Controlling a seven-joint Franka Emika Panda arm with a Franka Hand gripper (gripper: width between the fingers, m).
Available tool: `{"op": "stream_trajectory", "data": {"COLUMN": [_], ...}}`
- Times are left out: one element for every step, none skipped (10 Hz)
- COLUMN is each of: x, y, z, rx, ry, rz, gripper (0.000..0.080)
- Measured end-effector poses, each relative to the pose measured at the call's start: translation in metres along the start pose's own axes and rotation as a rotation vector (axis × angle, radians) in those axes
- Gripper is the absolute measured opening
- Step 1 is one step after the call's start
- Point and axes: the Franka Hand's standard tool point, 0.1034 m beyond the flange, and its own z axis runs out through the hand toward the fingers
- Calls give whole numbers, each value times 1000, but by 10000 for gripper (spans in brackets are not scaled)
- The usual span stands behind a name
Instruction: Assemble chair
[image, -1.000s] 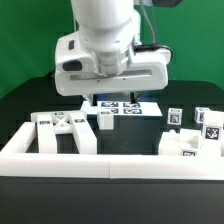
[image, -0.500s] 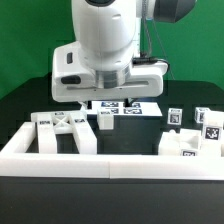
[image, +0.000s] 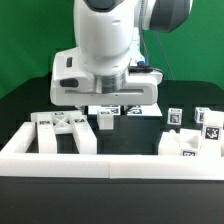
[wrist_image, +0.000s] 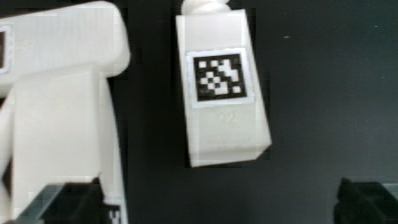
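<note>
The chair lies in loose white tagged parts. In the wrist view a square post (wrist_image: 222, 85) with one tag lies straight below my gripper (wrist_image: 222, 205). The dark fingertips (wrist_image: 71, 205) stand wide apart, open and empty, above the table. A wide frame piece (wrist_image: 63, 100) lies beside the post. In the exterior view the post (image: 106, 120) stands under the arm's hand (image: 100, 80), whose fingertips show below it. The frame piece (image: 60, 130) is at the exterior view's left.
Small tagged blocks (image: 175, 118) (image: 208, 122) and a flat part (image: 185, 146) lie at the exterior view's right. The marker board (image: 135, 108) lies behind the post. A long white rail (image: 110, 162) borders the front.
The arm's hand has shifted a little toward the exterior view's left and come lower over the post. The parts have not moved.
</note>
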Motion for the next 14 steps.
{"op": "stream_trajectory", "data": {"x": [0, 0, 0, -2, -4, -6, -8, -8, -8, -8, -8, -8, -8, -8], "y": [-1, -1, -1, -3, -5, -8, -11, -16, -17, -17, -17, -17, -17, -17], "z": [0, 0, 1, 5, 10, 15, 17, 18, 21, 21, 21, 21, 21, 21], "rx": [-1, -2, -1, 0, 2, 3, 2, 1, 1, 2, 2, 2, 2, 2], "ry": [1, 1, -1, -9, -19, -28, -34, -36, -41, -42, -42, -41, -41, -41], "rz": [-2, -2, -2, -8, -14, -18, -20, -26, -28, -29, -29, -29, -29, -29], "gripper": [649, 649, 649, 649, 649, 649, 649, 649, 649, 649, 649, 649, 649, 649]}}
